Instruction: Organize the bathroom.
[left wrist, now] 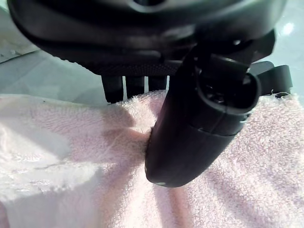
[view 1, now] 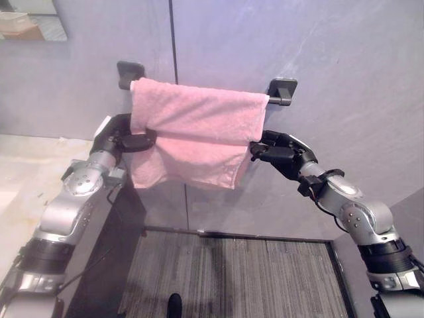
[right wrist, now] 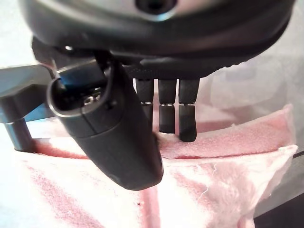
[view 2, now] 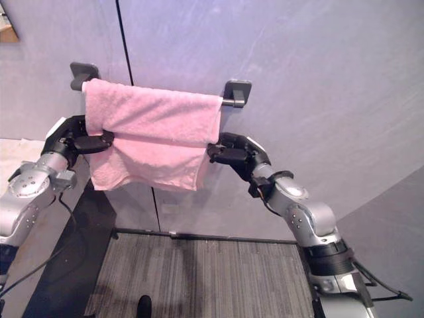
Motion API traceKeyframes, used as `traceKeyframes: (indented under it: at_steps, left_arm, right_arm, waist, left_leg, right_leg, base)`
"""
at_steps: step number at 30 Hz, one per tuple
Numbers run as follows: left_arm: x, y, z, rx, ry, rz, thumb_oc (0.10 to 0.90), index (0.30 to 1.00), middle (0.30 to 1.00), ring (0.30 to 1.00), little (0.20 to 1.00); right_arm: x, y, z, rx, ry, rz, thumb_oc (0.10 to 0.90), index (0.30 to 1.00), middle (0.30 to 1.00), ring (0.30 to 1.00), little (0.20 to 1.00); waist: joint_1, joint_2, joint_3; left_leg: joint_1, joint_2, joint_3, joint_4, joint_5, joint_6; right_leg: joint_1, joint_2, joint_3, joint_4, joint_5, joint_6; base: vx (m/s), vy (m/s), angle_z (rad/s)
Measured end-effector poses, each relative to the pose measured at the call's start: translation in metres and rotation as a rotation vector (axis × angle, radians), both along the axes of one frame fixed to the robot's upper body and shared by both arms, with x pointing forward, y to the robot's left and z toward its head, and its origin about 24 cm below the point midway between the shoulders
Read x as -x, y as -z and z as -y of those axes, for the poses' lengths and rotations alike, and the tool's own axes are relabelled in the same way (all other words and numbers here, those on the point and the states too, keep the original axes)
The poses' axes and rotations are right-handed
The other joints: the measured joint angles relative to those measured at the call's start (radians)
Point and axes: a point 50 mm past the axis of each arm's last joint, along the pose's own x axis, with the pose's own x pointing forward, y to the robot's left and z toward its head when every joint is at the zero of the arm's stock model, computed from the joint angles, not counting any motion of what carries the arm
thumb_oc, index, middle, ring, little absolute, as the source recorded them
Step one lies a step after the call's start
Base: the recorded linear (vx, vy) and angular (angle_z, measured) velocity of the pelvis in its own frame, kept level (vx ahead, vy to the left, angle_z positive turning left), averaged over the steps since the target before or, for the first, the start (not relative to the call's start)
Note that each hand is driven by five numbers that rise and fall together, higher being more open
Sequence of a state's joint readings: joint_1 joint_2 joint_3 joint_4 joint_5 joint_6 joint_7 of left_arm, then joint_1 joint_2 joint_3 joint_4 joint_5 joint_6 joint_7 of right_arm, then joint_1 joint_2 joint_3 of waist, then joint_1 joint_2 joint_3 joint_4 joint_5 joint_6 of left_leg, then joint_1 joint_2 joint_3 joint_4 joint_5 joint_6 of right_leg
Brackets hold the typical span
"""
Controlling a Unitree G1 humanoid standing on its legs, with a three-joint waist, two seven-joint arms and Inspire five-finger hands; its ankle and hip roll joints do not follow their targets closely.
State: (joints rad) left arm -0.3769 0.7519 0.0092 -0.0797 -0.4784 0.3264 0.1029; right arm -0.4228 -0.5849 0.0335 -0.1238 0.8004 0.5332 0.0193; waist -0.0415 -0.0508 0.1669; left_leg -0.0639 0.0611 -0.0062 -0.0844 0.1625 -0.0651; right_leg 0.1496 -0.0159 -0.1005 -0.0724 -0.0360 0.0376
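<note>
Left robot hand (view 1: 132,140) fingers hidden behind towel (view 1: 199,136).

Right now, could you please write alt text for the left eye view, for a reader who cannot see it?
A pink towel hangs folded over a dark wall-mounted towel bar on a grey wall, with the robot's hands pinching it from both sides. The left hand grips its left edge, the right hand its right edge, above a grey striped floor.
</note>
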Motion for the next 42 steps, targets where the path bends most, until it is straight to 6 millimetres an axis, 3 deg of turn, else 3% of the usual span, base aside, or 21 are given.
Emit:
traceKeyframes:
  at_steps: [1,2,4,5,6,7,8,12,24,27,29,33,35,38,42]
  left_arm:
    - [0.0,0.0,0.0,-0.001,0.003,-0.001,0.409,0.314,0.314,0.314,0.314]
    - [0.0,0.0,0.0,-0.001,0.004,-0.001,0.453,0.38,0.38,0.38,0.38]
    - [0.0,0.0,0.001,-0.008,0.017,-0.006,0.605,0.608,0.608,0.608,0.608]
    - [0.0,0.0,0.001,-0.013,0.02,-0.007,0.664,0.695,0.695,0.695,0.695]
    - [0.0,0.0,0.001,-0.016,0.022,-0.008,0.755,0.832,0.832,0.832,0.832]
    - [0.0,0.0,0.0,-0.019,0.029,-0.01,0.8,0.9,0.9,0.9,0.9]
    - [0.001,0.0,-0.001,-0.018,0.028,-0.011,0.8,0.9,0.9,0.9,0.9]
    - [0.005,0.004,-0.01,-0.031,0.005,-0.027,0.8,0.9,0.9,0.9,0.9]
    - [0.005,0.007,-0.009,-0.054,0.045,-0.069,0.8,0.9,0.9,0.9,0.9]
    - [0.007,0.016,-0.011,-0.049,0.043,-0.126,0.8,0.9,0.9,0.9,0.9]
    - [0.012,0.033,-0.013,-0.034,0.029,-0.194,0.8,0.9,0.9,0.9,0.9]
    - [0.037,0.098,-0.012,0.063,-0.041,-0.411,0.8,0.9,0.9,0.9,0.9]
    - [0.062,0.145,-0.013,0.133,-0.092,-0.593,0.8,0.9,0.9,0.9,0.9]
    - [0.096,0.195,-0.006,0.23,-0.159,-0.759,0.8,0.9,0.9,0.9,0.9]
    - [0.15,0.265,-0.001,0.385,-0.284,-1.042,0.8,0.9,0.9,0.9,0.9]
  right_arm:
    - [0.0,0.0,0.0,0.0,0.003,0.0,0.4,0.3,0.3,0.3,0.3]
    - [0.0,0.0,0.0,0.0,0.005,-0.001,0.4,0.3,0.3,0.3,0.3]
    - [0.0,0.001,0.001,0.001,0.011,-0.006,0.4,0.3,0.3,0.3,0.3]
    - [0.001,0.002,0.001,0.001,0.013,-0.008,0.422,0.333,0.333,0.333,0.333]
    - [0.001,0.003,0.001,0.001,0.014,-0.009,0.477,0.415,0.415,0.415,0.415]
    - [0.001,0.003,0.003,0.0,0.023,-0.013,0.637,0.655,0.655,0.655,0.655]
    - [0.001,0.004,0.003,0.0,0.033,-0.014,0.8,0.9,0.9,0.9,0.9]
    - [0.001,0.005,0.007,0.001,0.057,-0.021,0.8,0.9,0.9,0.9,0.9]
    - [0.01,0.026,0.015,0.007,0.091,-0.094,0.8,0.9,0.9,0.9,0.9]
    - [0.013,0.035,0.016,0.001,0.102,-0.124,0.8,0.9,0.9,0.9,0.9]
    - [0.017,0.047,0.019,0.01,0.132,-0.151,0.8,0.9,0.9,0.9,0.9]
    - [0.04,0.096,0.03,0.101,0.204,-0.275,0.8,0.9,0.9,0.9,0.9]
    - [0.059,0.128,0.04,0.229,0.23,-0.383,0.8,0.9,0.9,0.9,0.9]
    - [0.08,0.157,0.047,0.345,0.243,-0.485,0.8,0.9,0.9,0.9,0.9]
    - [0.102,0.203,0.041,0.425,0.214,-0.648,0.8,0.9,0.9,0.9,0.9]
  waist:
    - [-0.001,0.0,0.0]
    - [-0.001,0.0,0.0]
    - [-0.001,0.0,0.0]
    - [-0.001,0.0,0.0]
    - [-0.001,0.0,0.0]
    - [-0.001,0.0,0.0]
    - [-0.002,0.0,0.0]
    - [-0.01,0.0,0.0]
    - [-0.012,0.0,0.0]
    - [-0.018,0.0,0.0]
    - [-0.02,0.0,0.0]
    - [-0.019,0.003,-0.001]
    - [-0.022,0.004,0.0]
    - [-0.026,0.006,0.0]
    - [-0.043,0.016,0.0]
  left_leg:
    - [0.0,0.0,0.0,0.0,0.0,0.0]
    - [0.0,0.0,0.0,0.0,0.0,0.0]
    - [0.0,0.0,0.0,0.0,0.0,0.0]
    - [0.0,0.0,0.0,0.0,0.0,0.0]
    - [0.0,0.0,0.0,0.0,0.0,0.0]
    - [0.0,0.0,0.0,0.0,0.0,0.0]
    - [0.0,0.0,0.0,0.0,0.0,0.0]
    - [-0.001,0.0,0.0,0.0,0.0,-0.001]
    - [-0.001,0.001,0.001,-0.001,-0.001,-0.001]
    - [0.0,0.001,0.003,0.0,-0.001,0.0]
    - [0.001,0.001,0.006,0.0,-0.002,0.0]
    - [0.001,0.0,0.016,-0.001,-0.006,0.002]
    - [0.002,0.001,0.023,0.0,-0.008,0.003]
    - [0.002,0.003,0.026,-0.001,-0.01,0.003]
    - [0.003,0.009,0.028,-0.005,-0.014,0.002]
  right_leg:
    - [0.0,0.0,0.0,0.0,0.0,0.0]
    - [0.0,0.0,0.0,0.0,0.0,0.0]
    - [0.0,0.0,0.0,0.0,0.0,0.0]
    - [0.0,0.0,0.0,0.0,0.0,0.0]
    - [0.0,0.0,0.0,0.0,0.0,0.0]
    - [0.0,0.0,-0.001,0.0,0.0,0.0]
    - [0.0,0.0,0.0,0.0,0.0,0.0]
    - [0.0,0.0,-0.001,0.0,0.0,0.0]
    - [-0.001,-0.001,0.0,0.0,0.0,0.0]
    - [-0.002,-0.001,0.001,0.002,0.0,0.0]
    - [-0.003,-0.001,0.005,0.002,0.0,0.0]
    - [-0.007,-0.004,0.012,0.002,0.0,0.0]
    - [-0.01,-0.005,0.021,0.001,0.0,0.0]
    - [-0.011,-0.003,0.024,0.0,0.0,0.0]
    - [-0.011,0.002,0.024,0.0,0.0,0.0]
  base:
    - [0.0,0.0,0.0]
    - [0.0,0.0,0.0]
    - [0.0,0.0,0.0]
    - [0.0,0.0,0.0]
    - [0.0,0.0,0.0]
    - [0.0,0.0,0.0]
    - [0.0,0.0,0.0]
    - [0.0,0.0,0.0]
    - [0.0,-0.001,0.0]
    - [-0.05,-0.006,-0.03]
    - [-0.05,0.0,-0.06]
    - [-0.07,0.0,-0.07]
    - [-0.07,-0.007,-0.08]
    - [-0.08,-0.012,-0.05]
    - [-0.06,0.01,-0.02]
